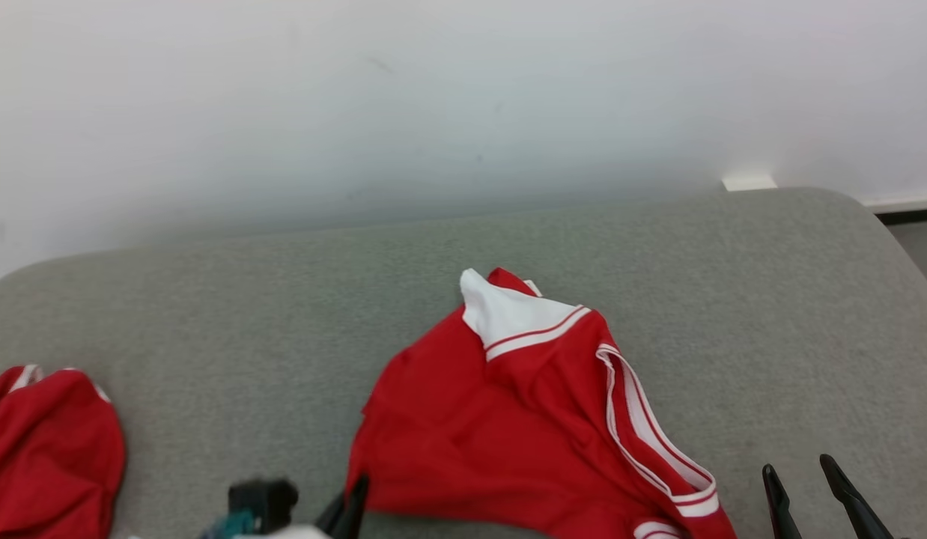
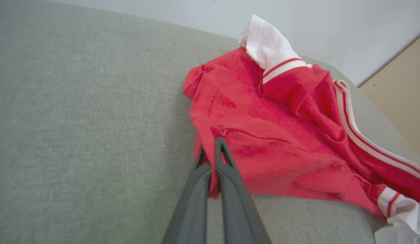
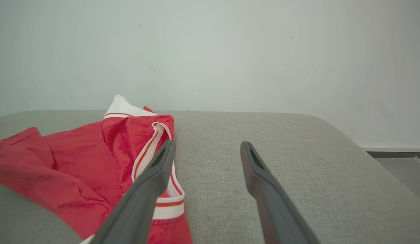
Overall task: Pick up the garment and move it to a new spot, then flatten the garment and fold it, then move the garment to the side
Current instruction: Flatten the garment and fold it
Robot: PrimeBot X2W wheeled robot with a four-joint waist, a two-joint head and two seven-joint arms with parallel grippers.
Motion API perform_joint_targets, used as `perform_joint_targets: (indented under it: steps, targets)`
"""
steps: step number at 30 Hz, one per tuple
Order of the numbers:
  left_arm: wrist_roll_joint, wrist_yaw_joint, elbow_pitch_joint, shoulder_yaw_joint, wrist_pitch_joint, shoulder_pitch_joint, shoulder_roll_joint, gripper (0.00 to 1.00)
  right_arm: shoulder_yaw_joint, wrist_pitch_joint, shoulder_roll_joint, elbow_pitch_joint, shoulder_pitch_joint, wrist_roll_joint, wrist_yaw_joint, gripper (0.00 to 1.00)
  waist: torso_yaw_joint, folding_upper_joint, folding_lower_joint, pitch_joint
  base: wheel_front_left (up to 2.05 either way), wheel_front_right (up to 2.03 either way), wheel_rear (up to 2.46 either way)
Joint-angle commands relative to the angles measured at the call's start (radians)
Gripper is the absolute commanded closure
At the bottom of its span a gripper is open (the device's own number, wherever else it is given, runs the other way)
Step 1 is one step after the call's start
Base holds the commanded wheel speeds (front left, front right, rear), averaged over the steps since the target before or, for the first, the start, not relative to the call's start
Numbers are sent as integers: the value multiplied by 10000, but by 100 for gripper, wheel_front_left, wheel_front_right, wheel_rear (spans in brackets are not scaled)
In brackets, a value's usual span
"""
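Gripping step: left gripper (image 2: pixel 211 147) pinches crumpled red-and-white fabric garment (image 2: pixel 281 135) at its edge; right gripper (image 3: pixel 206 147) spread. Next, likely: release.

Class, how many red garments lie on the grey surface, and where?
2. The trimmed garment lies centre, its edge pinched by the left gripper; the second garment lies far left, partly cut off by the frame.
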Motion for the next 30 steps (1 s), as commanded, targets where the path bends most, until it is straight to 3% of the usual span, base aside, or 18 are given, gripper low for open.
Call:
perform_joint_targets:
  steps: [1,6,13,14,17,21,30]
  targets:
    - [-50,82,-471,50,-45,625,269,100,-52,8,-74,-74,191,-42,-22,0,409,0,0,-234,0,0,0]
    - [-117,331,-1450,484,-113,2236,569,100,-125,8,-132,-81,334,-47,-22,0,715,0,0,-334,0,0,0]
    - [594,-206,-1351,1327,-113,3559,34,100,-46,9,-22,-67,371,-86,-22,0,880,0,0,-398,0,0,0]
    - [719,-303,-1249,1459,-112,3700,-85,90,-23,8,-17,-54,366,-87,-22,0,877,0,0,-413,0,0,0]
    - [1161,-539,-700,1664,-109,4108,-301,0,8,8,-23,-40,373,-74,-22,0,847,0,0,-480,0,0,0]
    - [1357,-774,-251,1989,-110,4320,-565,0,-79,9,-101,-74,462,-57,-22,0,809,0,0,-570,0,0,0]
    - [1943,-1146,-829,2448,-111,4067,-432,0,-181,8,-4,-152,539,-120,-22,0,816,0,0,-614,0,0,0]
